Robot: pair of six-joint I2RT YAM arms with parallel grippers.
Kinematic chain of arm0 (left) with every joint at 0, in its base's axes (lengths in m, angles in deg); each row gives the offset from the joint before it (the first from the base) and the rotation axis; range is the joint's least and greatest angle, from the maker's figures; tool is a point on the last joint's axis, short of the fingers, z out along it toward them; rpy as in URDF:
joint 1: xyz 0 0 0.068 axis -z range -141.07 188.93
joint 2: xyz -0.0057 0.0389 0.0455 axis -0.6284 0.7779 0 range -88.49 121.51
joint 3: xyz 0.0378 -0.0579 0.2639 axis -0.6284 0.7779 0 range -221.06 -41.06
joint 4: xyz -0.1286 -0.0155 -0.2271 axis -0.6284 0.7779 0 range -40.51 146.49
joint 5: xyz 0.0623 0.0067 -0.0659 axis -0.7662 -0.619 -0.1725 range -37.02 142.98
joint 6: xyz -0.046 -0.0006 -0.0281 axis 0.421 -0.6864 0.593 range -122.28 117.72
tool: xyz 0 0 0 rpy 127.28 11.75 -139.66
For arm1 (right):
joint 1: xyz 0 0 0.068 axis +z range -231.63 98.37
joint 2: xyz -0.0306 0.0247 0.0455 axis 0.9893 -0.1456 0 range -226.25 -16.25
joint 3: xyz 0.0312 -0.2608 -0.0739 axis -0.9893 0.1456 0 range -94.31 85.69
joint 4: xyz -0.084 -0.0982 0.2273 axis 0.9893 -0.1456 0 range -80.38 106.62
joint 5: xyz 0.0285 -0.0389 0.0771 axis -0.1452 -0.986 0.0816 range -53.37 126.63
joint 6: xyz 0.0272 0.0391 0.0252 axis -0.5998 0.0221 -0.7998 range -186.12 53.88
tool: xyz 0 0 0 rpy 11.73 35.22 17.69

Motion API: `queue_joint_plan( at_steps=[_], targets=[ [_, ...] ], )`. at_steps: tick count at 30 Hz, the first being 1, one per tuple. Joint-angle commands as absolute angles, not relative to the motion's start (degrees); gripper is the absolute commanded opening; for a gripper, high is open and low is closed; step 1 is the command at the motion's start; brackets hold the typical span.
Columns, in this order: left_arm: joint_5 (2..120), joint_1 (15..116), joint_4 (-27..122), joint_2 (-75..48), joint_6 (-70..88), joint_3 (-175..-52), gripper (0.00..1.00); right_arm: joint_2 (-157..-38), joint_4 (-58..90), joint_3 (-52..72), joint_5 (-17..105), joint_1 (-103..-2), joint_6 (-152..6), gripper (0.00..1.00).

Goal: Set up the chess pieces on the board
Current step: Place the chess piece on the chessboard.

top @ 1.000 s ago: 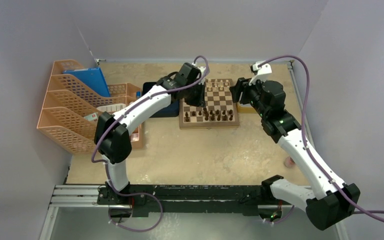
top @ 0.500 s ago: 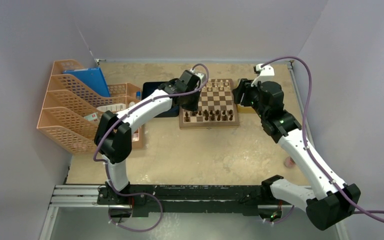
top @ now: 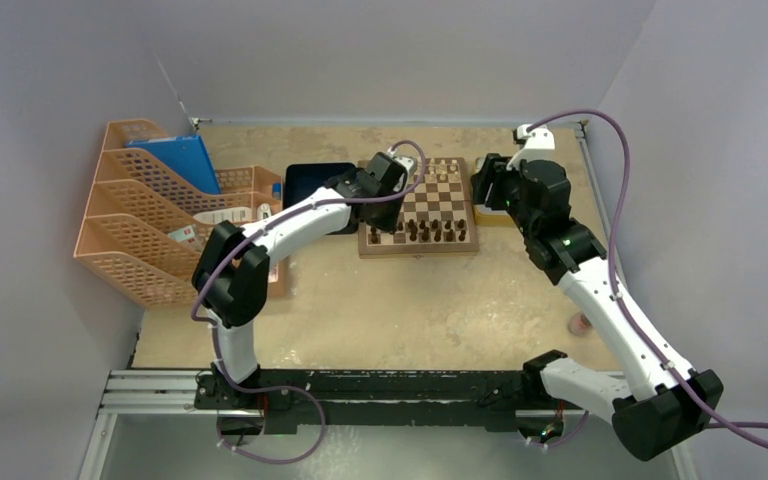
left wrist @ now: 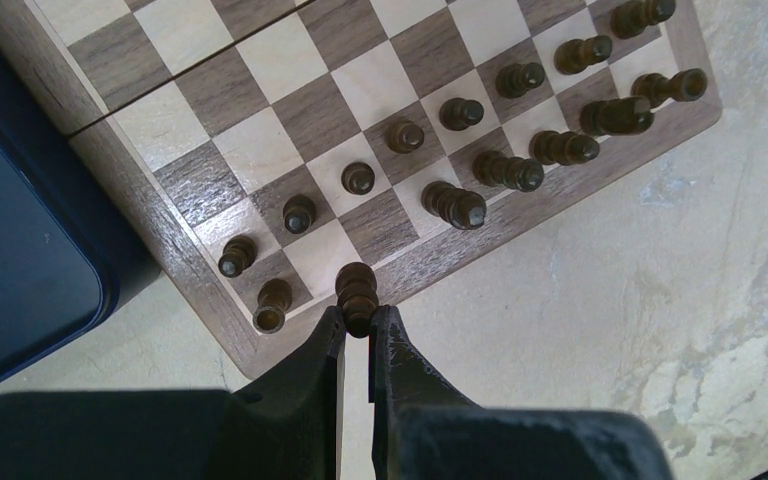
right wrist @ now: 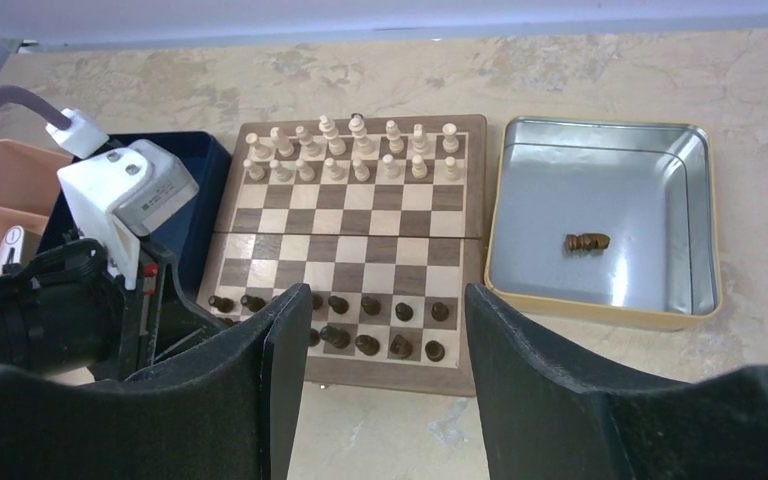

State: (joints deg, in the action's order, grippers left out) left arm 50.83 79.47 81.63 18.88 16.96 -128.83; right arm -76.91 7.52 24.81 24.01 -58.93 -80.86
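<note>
Desk (top: 410, 310): mottled beige top carrying everything listed.

Left arm (top: 290, 215): stretched forward and angled right, its wrist over the board's left edge.

Right arm (top: 610, 300): raised, elbow high, its wrist near the board's right side and its camera looking across the board.

Orange file rack (top: 140, 230): far left of the desk.

Board (top: 438, 200): chequered wood at mid-desk, between the dark blue tray (top: 310, 180) and the silver tray (right wrist: 600, 140). The top view shows almost none of the silver tray behind the right arm.

Right gripper (right wrist: 385, 295): jaws part open, holding nothing. Its fingers cut off part of the near row.

Left gripper (left wrist: 358, 320): jaws narrow, pinching a dark chessman (left wrist: 357, 290) upright at the near row beside the corner piece. Contact with the board cannot be told.

Chess pieces: the light set (right wrist: 350, 150) fills the far two rows and the dark set (right wrist: 380, 325) stands in the near two. One dark piece (right wrist: 587, 241) lies on its side in the silver tray.
</note>
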Motion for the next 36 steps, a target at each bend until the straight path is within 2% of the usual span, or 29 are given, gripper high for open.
queue_joint_plan(
  at_steps=[1, 27, 36],
  targets=[
    [48.3, 80.0, 78.5, 19.8, 14.7, -127.6, 0.00, -75.8, 8.3, 22.0, 22.4, -59.0, -80.6, 0.60],
    [47.6, 80.0, 73.7, 21.9, 11.1, -124.5, 0.00, -76.6, 8.3, 20.1, 19.7, -59.2, -79.7, 0.60],
    [47.3, 80.0, 73.9, 22.3, 10.8, -124.4, 0.04, -77.4, 8.2, 19.6, 20.0, -59.2, -79.1, 0.60]
  ],
)
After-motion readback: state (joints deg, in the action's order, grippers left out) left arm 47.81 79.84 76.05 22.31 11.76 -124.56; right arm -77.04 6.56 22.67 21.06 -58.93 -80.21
